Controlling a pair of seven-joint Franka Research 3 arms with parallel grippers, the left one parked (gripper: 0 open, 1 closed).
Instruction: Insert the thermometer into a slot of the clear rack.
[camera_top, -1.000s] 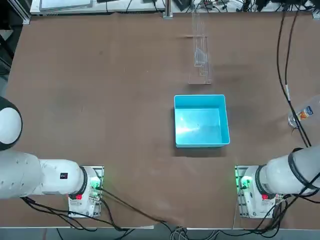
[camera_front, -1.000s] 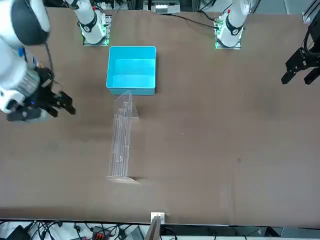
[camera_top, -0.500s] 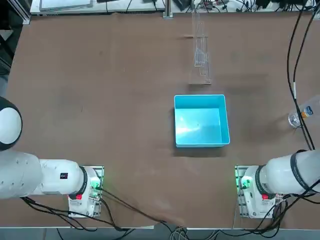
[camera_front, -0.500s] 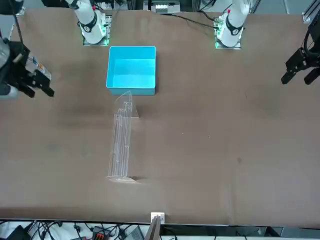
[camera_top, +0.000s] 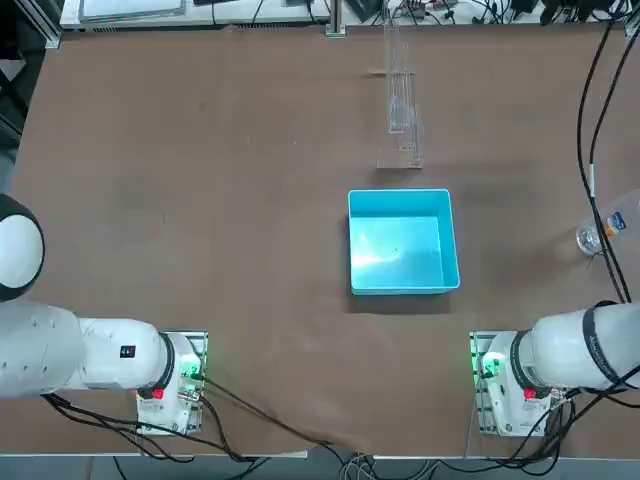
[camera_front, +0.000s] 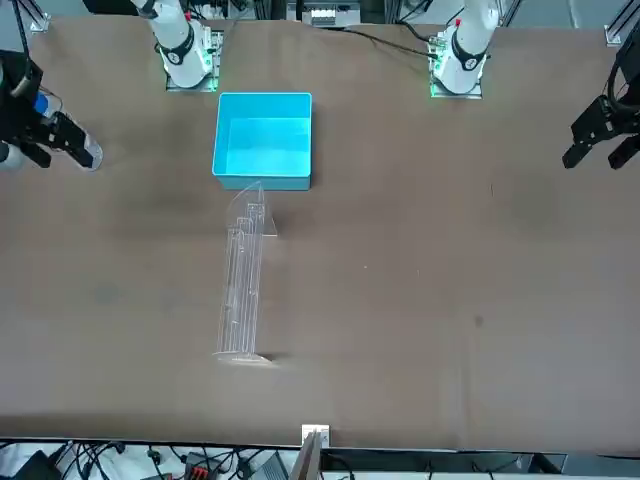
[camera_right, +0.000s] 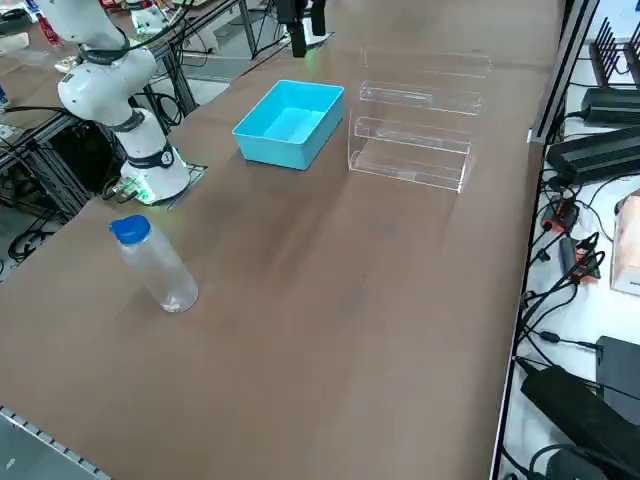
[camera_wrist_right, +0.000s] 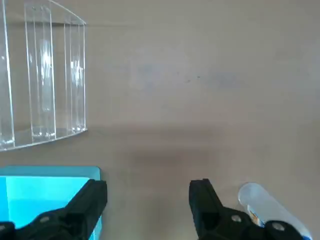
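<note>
Right gripper: jaws wide, nothing between the 2 black fingers. Hovering above the table. Front view has it at the far left edge, well apart from the clear rack.

Thermometer: can't make it out in any of the 4 views, so can't give its spot or look.

Rack: colourless, see-through acrylic, thin flat walls. Tabletop brown shows straight through. Edges read as fine pale lines; corners and bends catch white glints, strongest in right wrist view. Long narrow channels run parallel across it, stepped at different levels. Clear end panels; edge line on the panel in right wrist view runs slanted. Top view shows it as a long thin strip past the blue box's far side, long axis pointing away from the robot. No slot is filled.

Blue box: light blue, square, open top, glossy floor with a bright reflection. Sits just beside the rack, on the robot's side of it.

Bottle: translucent, blue cap, printed label patch. Out on the robot's right, well apart from box and rack. Black cables pass over it in top view.
</note>
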